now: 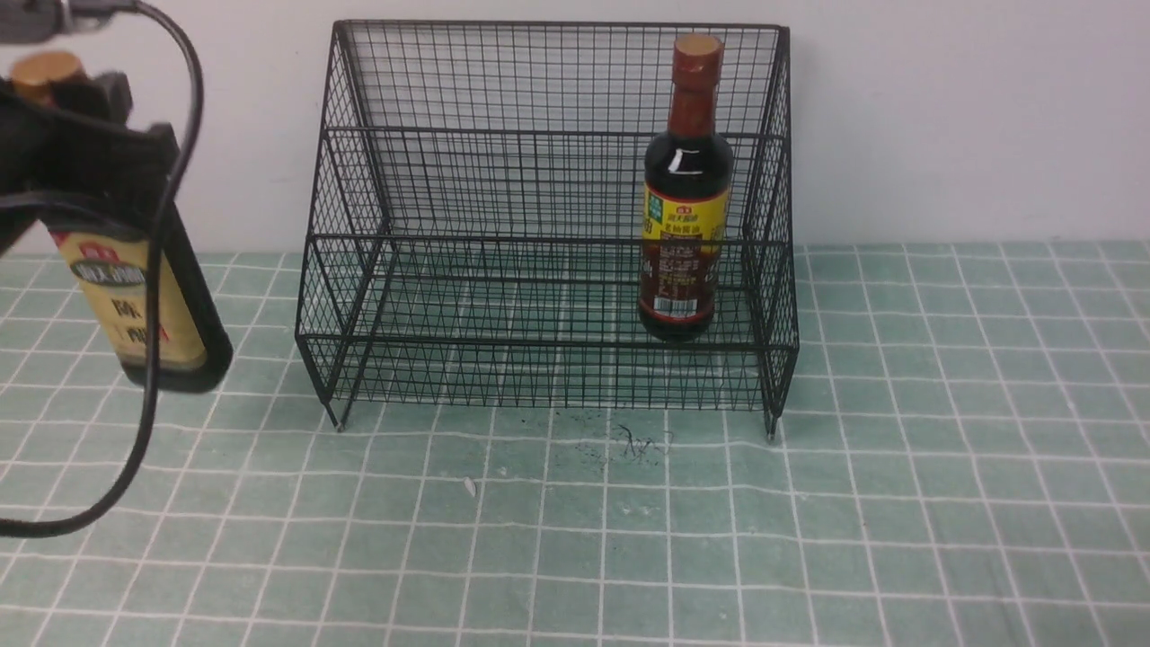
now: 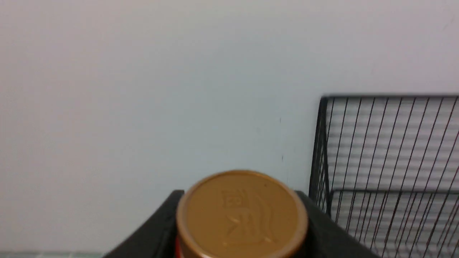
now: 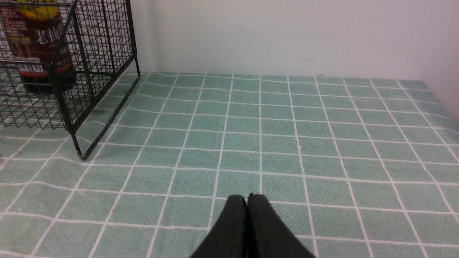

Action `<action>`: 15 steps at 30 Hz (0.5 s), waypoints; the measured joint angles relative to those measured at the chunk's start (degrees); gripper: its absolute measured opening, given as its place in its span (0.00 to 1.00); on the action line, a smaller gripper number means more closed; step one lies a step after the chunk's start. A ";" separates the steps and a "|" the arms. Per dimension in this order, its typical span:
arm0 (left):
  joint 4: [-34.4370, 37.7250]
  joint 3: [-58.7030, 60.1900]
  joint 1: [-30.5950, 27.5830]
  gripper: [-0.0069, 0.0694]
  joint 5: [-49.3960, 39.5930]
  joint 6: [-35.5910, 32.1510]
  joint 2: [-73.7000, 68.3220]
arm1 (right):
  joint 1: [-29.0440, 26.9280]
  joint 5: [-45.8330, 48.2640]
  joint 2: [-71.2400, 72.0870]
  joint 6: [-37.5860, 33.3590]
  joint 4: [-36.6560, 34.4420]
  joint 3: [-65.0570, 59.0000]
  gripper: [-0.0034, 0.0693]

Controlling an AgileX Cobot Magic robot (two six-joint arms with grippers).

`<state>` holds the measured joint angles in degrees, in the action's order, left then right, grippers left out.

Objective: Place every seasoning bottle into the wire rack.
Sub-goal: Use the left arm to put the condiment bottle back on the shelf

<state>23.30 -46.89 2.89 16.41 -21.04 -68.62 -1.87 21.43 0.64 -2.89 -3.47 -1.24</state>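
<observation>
Bottles first, in the front view. The broad bottle (image 1: pixel 135 305) has dark liquid, a gold cap and a beige label with a red edge. The left claw (image 1: pixel 81 171) grips it high on the body, just under the cap. The bottle hangs below the claw, tilted, with its bottom leaning toward the wire rack (image 1: pixel 503 239), and it looks lifted off the green tiled table (image 1: pixel 853 503). The rack stands to the right of this claw and farther from the robot. The slim bottle (image 1: pixel 685 207), with a red-brown cap, long neck and yellow label, stands upright on the lower shelf, at the rack end farthest from the left claw. A black cable (image 1: pixel 151 377) hangs from the left arm in front of the broad bottle.

In the left wrist view, the gold cap (image 2: pixel 242 215) sits between the two black fingers (image 2: pixel 154 233). A top corner of the rack is near the claw, at about the height of the cap, in front of the white wall (image 2: pixel 143 89).

In the right wrist view, the right claw (image 3: pixel 246 215) is closed, its tips pressed together with nothing between them, above the table. The rack with the slim bottle is ahead of it and to one side, well apart.
</observation>
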 joint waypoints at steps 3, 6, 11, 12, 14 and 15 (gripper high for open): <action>-0.06 -0.67 2.85 0.49 0.77 0.38 3.45 | 0.00 0.00 0.00 0.06 0.00 0.00 0.03; -0.06 -1.10 7.23 0.49 1.96 1.26 4.43 | 0.00 0.00 0.00 0.06 0.00 0.00 0.03; 0.05 -1.10 12.23 0.49 5.61 1.76 2.48 | 0.00 0.00 0.00 0.06 0.00 0.00 0.03; 0.24 -1.17 12.98 0.49 6.89 1.76 1.63 | 0.00 0.00 0.00 0.06 0.00 0.00 0.03; 1.60 -2.02 14.64 0.49 9.07 1.76 -0.76 | 0.00 0.00 0.00 0.06 0.00 0.00 0.03; 2.43 -2.65 15.08 0.49 9.43 1.76 -1.85 | 0.00 0.00 0.00 0.06 0.00 0.00 0.03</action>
<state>25.73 -49.54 17.98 25.84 -19.28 -70.47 -1.87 21.43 0.64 -2.84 -3.47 -1.24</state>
